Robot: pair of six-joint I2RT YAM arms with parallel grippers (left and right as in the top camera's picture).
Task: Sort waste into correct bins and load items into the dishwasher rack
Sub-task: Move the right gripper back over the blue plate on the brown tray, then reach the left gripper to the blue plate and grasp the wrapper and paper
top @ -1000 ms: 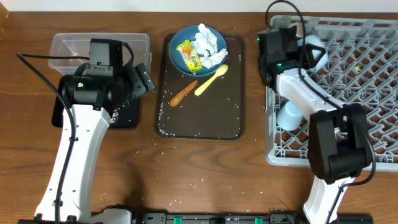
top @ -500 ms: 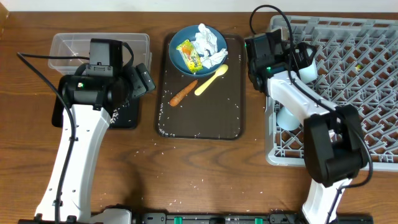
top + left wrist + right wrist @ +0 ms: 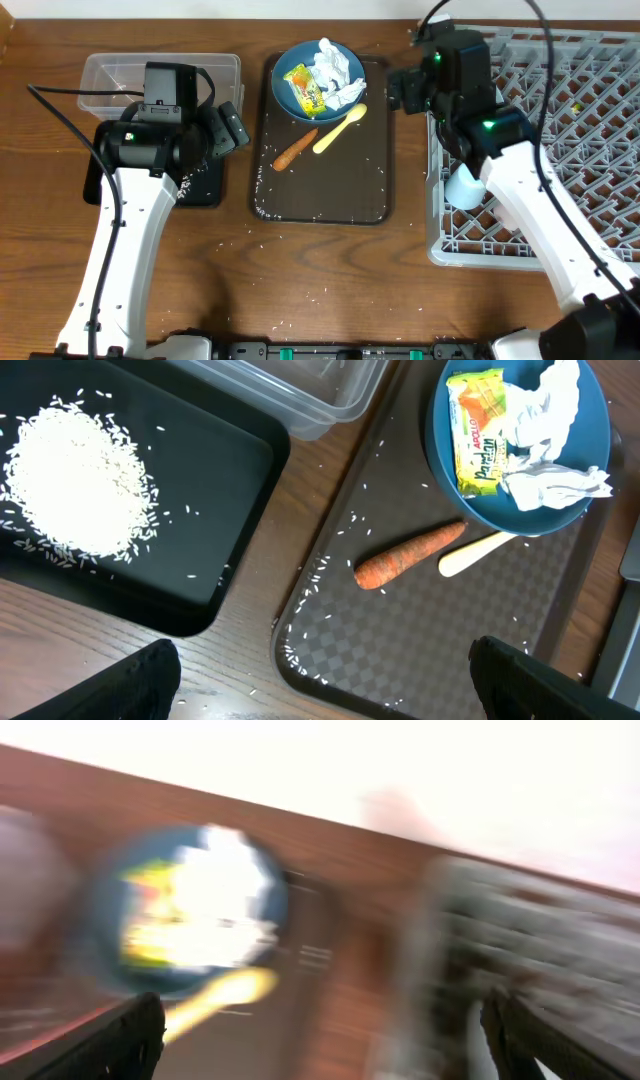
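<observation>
Filling the right edge of the table up to its far right corner, the large square grey plastic rack with its grid of upright pegs holds a small white cup lying in its near left part. The larger dark brown rectangular serving tray lies mid-table towards the far edge. A clear plastic rectangular tub sits at the far left, with the shallow black rectangular tray just beside it on the near side. The large round blue bowl stands at the far end of the brown tray. Below the bowl, a yellow spoon and a thin orange carrot piece lie slanted side by side. Crumpled white tissue and a small yellow-green snack wrapper rest inside the bowl. Loose white rice is heaped on the black tray, with stray grains on the brown one. The left gripper hangs over the gap between the two trays, jaws spread and empty. The right gripper, blurred, sits between bowl and rack, jaws likewise parted on nothing.
</observation>
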